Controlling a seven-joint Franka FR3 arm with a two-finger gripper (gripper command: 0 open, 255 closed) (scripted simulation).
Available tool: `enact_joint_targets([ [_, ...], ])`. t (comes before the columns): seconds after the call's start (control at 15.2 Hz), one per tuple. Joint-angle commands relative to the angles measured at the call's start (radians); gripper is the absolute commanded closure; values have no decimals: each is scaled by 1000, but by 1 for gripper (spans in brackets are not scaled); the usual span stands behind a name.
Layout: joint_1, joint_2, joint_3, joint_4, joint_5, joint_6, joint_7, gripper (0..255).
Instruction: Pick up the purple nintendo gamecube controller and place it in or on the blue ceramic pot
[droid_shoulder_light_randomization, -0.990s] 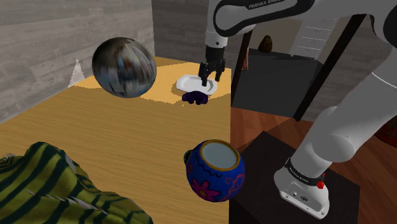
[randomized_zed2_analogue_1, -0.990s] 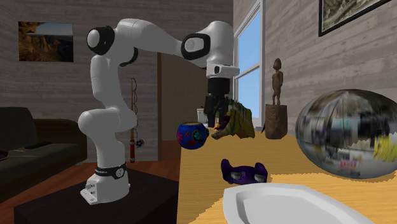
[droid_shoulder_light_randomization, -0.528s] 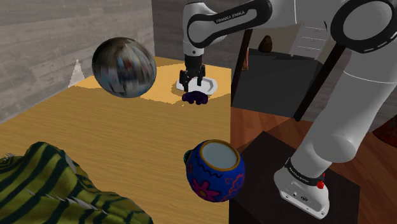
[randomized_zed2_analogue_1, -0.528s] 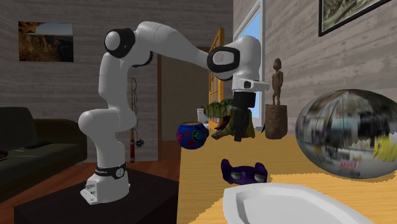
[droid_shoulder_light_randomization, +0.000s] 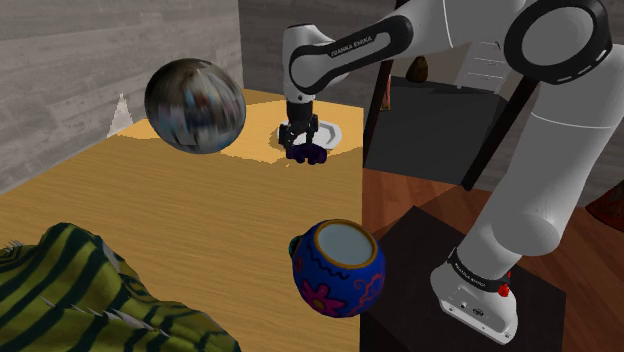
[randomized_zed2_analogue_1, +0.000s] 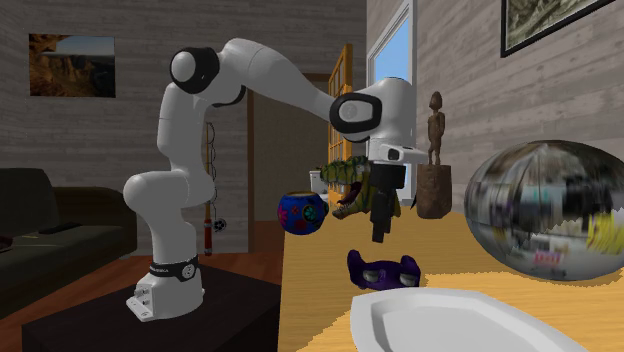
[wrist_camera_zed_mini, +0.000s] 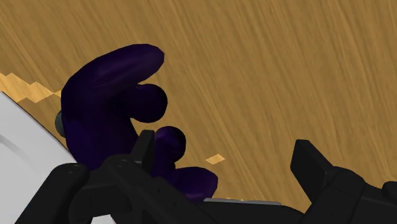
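Note:
The dark purple controller (droid_shoulder_light_randomization: 307, 153) lies on the wooden table next to a white plate (droid_shoulder_light_randomization: 337, 133). It also shows in the second exterior view (randomized_zed2_analogue_1: 382, 271) and in the wrist view (wrist_camera_zed_mini: 114, 108). My gripper (droid_shoulder_light_randomization: 300, 138) hangs just above it, fingers pointing down and open (randomized_zed2_analogue_1: 380, 232). In the wrist view the fingers (wrist_camera_zed_mini: 143, 153) stand apart; part of the controller reaches in between them, under the gripper (wrist_camera_zed_mini: 226, 159). Nothing is held. The blue pot (droid_shoulder_light_randomization: 338, 268) with a coloured pattern stands upright at the table's near edge, far from the gripper (randomized_zed2_analogue_1: 302, 212).
A large mottled sphere (droid_shoulder_light_randomization: 195, 105) rests on the table at the shoulder view's left (randomized_zed2_analogue_1: 550, 210). A green striped dinosaur toy (droid_shoulder_light_randomization: 80, 290) lies in the near corner (randomized_zed2_analogue_1: 350, 185). The table edge (droid_shoulder_light_randomization: 360, 200) runs beside the controller and pot. A dark stand (droid_shoulder_light_randomization: 450, 290) carries the arm.
The gripper has swung toward the shoulder view's left and come down from over the robot's side of the table to just above the controller. The controller and pot have stayed put.

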Motion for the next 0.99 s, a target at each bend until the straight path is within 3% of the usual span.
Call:
enact_joint_targets([
  [0.0,0,3,0,-12,0,16,0,0],
  [0.46,0,4,0,-12,-1,16,0,0],
  [0.53,0,4,0,-12,-1,16,0,255],
  [0.92,0,4,0,-12,-1,16,0,255],
])
